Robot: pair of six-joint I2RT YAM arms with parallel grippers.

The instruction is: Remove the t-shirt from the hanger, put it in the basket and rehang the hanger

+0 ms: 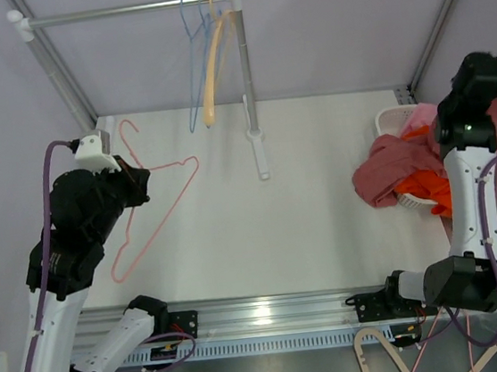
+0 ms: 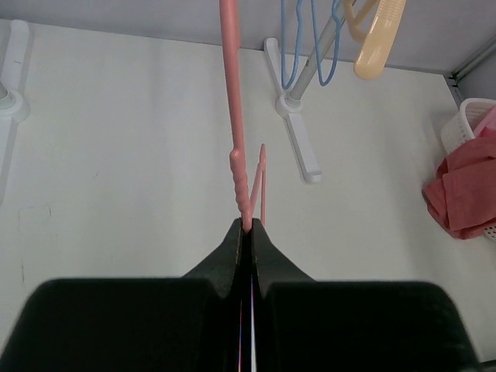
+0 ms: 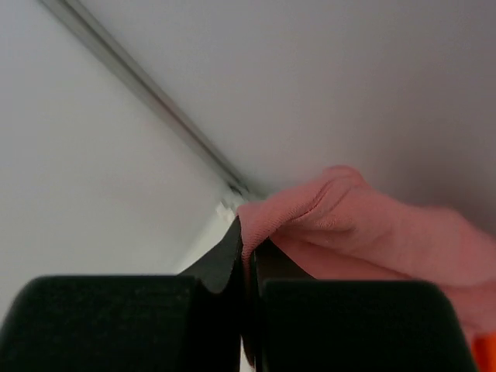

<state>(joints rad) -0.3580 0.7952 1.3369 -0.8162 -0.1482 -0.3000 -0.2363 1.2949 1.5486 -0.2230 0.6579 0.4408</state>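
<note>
Four hangers in plain sight: one pink hanger (image 2: pixel 232 93), two blue hangers (image 1: pixel 191 94), one yellow hanger (image 2: pixel 381 35). More hangers (image 1: pixel 365 341) below the near edge, too tangled to count. One rail (image 1: pixel 121 11). One basket (image 1: pixel 391 116). Three garments: one pink t-shirt (image 1: pixel 390 170), one orange garment (image 1: pixel 428 188), one lighter pink garment. Two grippers: left gripper (image 2: pixel 248 226), right gripper (image 3: pixel 248 236)

Pink t-shirt (image 1: pixel 389 170), bare hanger (image 2: pixel 231 77) (well apart)

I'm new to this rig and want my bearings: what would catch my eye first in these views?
At the table's left, the left tool is shut on a bare pink hanger. On the right, the right tool pinches a pink t-shirt that drapes over the edge of a white basket holding orange clothes. At the back, a yellow hanger hangs from a metal rack.
</note>
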